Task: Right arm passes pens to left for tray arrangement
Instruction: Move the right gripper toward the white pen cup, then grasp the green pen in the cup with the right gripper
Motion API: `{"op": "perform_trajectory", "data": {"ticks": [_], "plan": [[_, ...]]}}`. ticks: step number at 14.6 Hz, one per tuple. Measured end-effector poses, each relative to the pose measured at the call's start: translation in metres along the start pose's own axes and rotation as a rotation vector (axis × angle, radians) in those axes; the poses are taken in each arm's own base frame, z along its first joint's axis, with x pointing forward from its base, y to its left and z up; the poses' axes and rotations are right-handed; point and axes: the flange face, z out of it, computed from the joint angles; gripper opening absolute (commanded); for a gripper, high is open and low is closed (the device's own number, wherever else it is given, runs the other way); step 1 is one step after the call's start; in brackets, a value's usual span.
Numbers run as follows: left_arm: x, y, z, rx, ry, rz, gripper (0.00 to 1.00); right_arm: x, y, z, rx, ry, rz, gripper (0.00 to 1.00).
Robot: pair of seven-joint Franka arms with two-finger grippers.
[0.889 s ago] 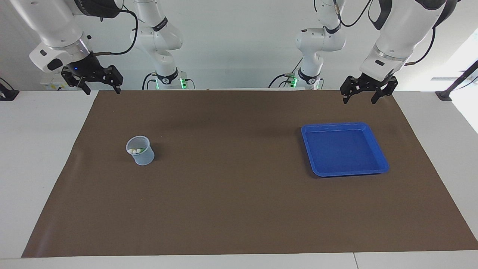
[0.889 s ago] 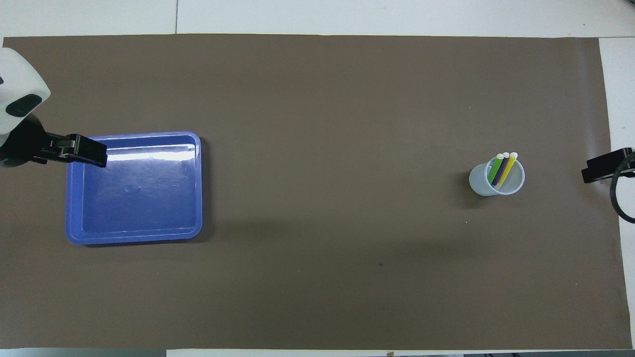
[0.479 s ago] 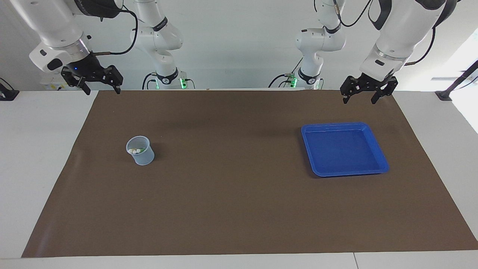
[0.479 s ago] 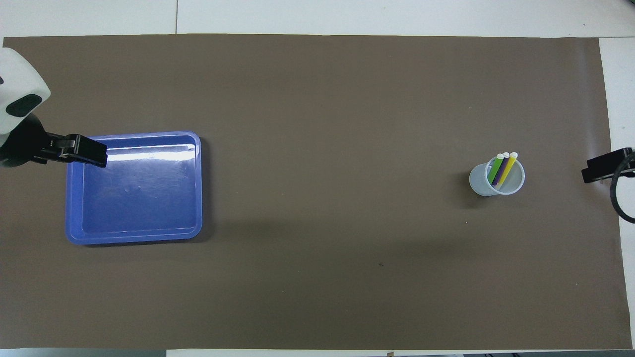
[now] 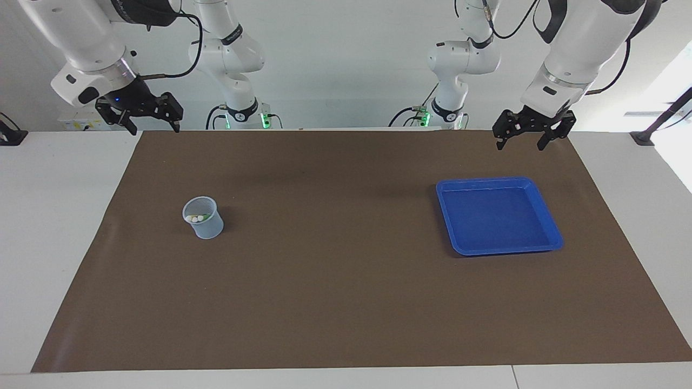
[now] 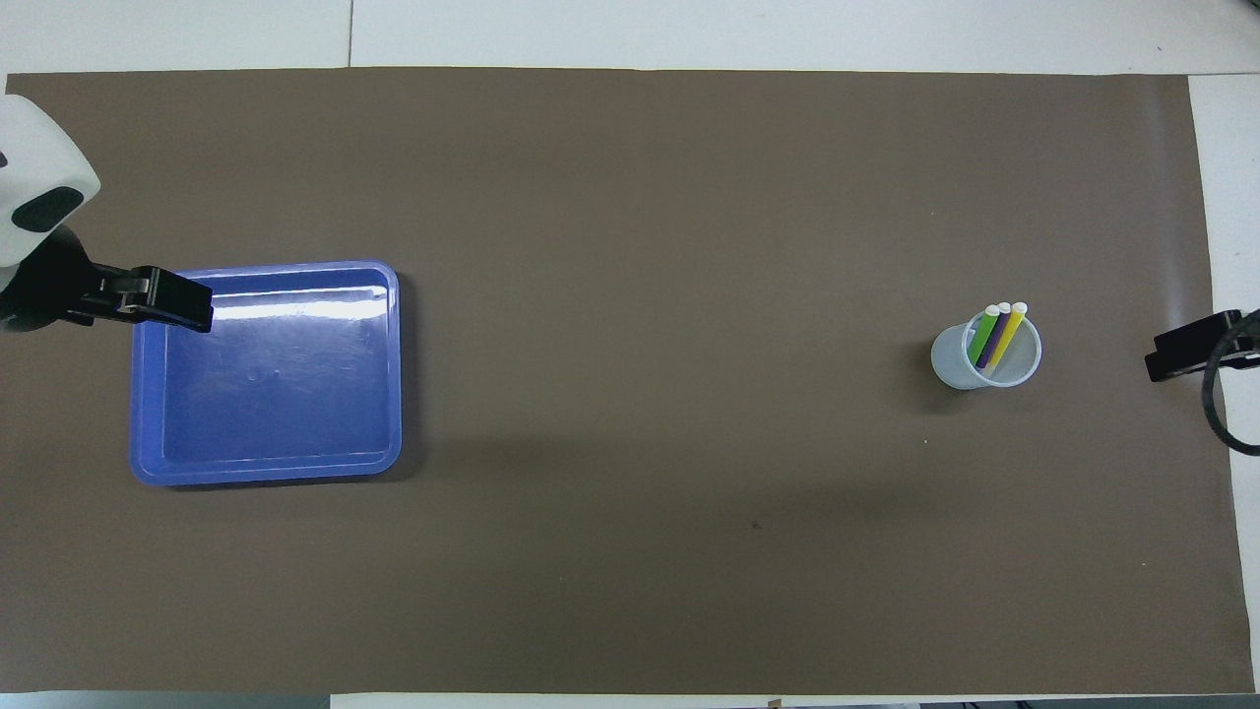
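The right gripper hung high over the mat toward the right arm's end, fingers spread and empty. The cup stood on the mat toward the right arm's end, holding the green, purple and yellow pens, which leaned together inside it. The blue tray lay flat toward the left arm's end, nothing in it. The left gripper hung above the tray, fingers spread and empty.
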Motion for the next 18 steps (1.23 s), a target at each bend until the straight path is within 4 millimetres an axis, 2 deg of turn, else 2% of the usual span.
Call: {"op": "perform_trajectory", "data": {"ticks": [1, 3, 8, 11, 14, 16, 18], "plan": [[0.0, 0.0, 0.0, 0.0, 0.0, 0.0, 1.0, 0.002, -0.001, 0.001, 0.015, 0.019, -0.075, 1.0], [0.0, 0.0, 0.0, 0.0, 0.0, 0.0, 1.0, 0.008, -0.003, 0.014, 0.022, 0.06, -0.248, 1.0], [0.0, 0.0, 0.0, 0.0, 0.0, 0.0, 1.0, 0.045, -0.036, 0.082, 0.067, 0.098, -0.649, 1.0], [0.0, 0.0, 0.0, 0.0, 0.0, 0.0, 1.0, 0.073, -0.027, 0.13, 0.091, 0.086, -0.891, 1.0], [0.0, 0.0, 0.0, 0.0, 0.0, 0.0, 1.0, 0.09, -0.013, 0.172, 0.096, 0.078, -1.11, 1.0], [0.0, 0.0, 0.0, 0.0, 0.0, 0.0, 1.0, 0.097, -0.006, 0.185, 0.088, 0.085, -1.186, 1.0], [0.0, 0.0, 0.0, 0.0, 0.0, 0.0, 1.0, 0.1, -0.007, 0.185, 0.056, 0.094, -1.278, 1.0]]}}
